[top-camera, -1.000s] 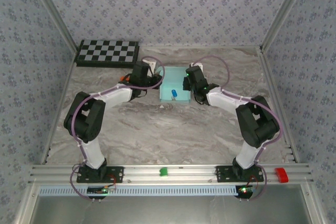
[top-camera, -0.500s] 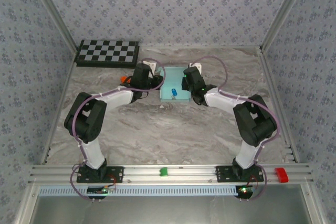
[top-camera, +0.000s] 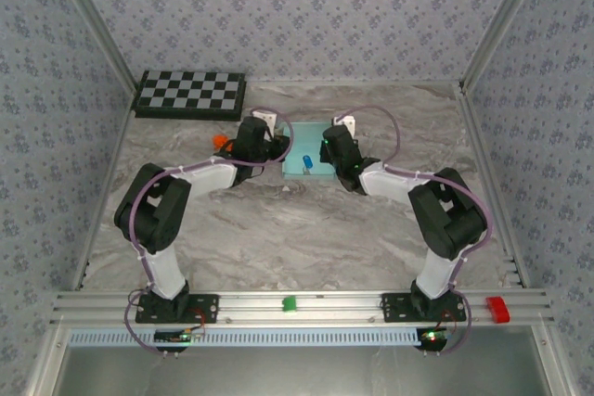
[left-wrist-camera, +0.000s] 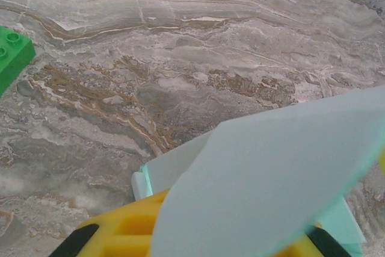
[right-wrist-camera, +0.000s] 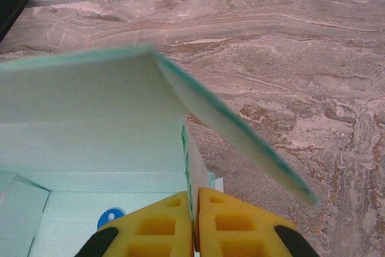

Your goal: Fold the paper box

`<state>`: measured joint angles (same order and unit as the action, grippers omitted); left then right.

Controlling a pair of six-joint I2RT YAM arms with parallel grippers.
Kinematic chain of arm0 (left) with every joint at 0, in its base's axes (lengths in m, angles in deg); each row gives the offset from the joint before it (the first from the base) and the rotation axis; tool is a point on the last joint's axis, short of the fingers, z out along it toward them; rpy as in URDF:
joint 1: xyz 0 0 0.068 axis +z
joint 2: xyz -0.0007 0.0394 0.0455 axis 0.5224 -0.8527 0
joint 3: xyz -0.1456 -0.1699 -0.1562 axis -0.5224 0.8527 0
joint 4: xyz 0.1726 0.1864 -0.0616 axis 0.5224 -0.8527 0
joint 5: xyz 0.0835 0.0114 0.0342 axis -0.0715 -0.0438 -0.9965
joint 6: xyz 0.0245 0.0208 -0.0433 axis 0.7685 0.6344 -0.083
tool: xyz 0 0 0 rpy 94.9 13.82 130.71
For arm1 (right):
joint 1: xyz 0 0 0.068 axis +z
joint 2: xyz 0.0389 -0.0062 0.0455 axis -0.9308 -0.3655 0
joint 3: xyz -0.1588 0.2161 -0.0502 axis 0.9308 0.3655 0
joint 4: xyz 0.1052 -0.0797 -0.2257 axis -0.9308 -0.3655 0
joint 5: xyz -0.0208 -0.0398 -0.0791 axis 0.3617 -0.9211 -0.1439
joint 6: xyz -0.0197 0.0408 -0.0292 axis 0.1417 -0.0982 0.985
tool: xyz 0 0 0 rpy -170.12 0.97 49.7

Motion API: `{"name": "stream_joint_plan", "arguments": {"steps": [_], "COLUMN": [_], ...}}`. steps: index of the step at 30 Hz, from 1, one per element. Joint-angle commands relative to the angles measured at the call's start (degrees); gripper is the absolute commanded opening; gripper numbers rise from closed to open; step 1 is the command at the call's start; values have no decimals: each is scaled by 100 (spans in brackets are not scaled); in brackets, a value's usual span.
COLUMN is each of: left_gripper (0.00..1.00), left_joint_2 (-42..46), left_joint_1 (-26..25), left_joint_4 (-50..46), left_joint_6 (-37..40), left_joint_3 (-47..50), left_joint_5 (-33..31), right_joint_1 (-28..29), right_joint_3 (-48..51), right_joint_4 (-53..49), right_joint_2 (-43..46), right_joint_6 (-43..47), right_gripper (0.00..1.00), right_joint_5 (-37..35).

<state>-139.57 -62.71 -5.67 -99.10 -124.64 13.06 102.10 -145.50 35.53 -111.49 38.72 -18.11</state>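
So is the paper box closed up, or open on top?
Open: the paper box shows its floor and a small blue item from above; the right gripper pinches a wall.

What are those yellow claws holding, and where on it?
The right gripper pinches the paper box by its thin side wall. Whether the left gripper grips it too cannot be told.

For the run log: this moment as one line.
paper box: partly folded, flaps up | left gripper: at left flap, grip unclear | right gripper: shut on box wall

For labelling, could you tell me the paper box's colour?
The paper box is pale aqua; right wrist view.
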Motion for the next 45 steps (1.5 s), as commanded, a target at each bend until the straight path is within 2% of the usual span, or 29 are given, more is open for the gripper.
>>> {"name": "stream_joint_plan", "arguments": {"steps": [1,12,26,45], "left_gripper": [20,20,13,14], "left_joint_2": [-40,-102,-10,219], "left_joint_1": [-122,-172,-288,-470], "left_joint_4": [216,283,427,576], "left_joint_6": [-70,-106,43,105], "left_joint_3": [77,167,525,1027], "left_joint_5": [94,89,-182,-536], "right_joint_1": [117,179,320,577], "right_joint_3": [63,225,613,1111], "right_joint_4": [327,437,679,821], "right_joint_2": [-39,-45,95,258], "right_joint_6": [0,-32,12,-27], "right_gripper": [9,10,8,8], "right_joint_5": [-38,-151,-426,-782]}}
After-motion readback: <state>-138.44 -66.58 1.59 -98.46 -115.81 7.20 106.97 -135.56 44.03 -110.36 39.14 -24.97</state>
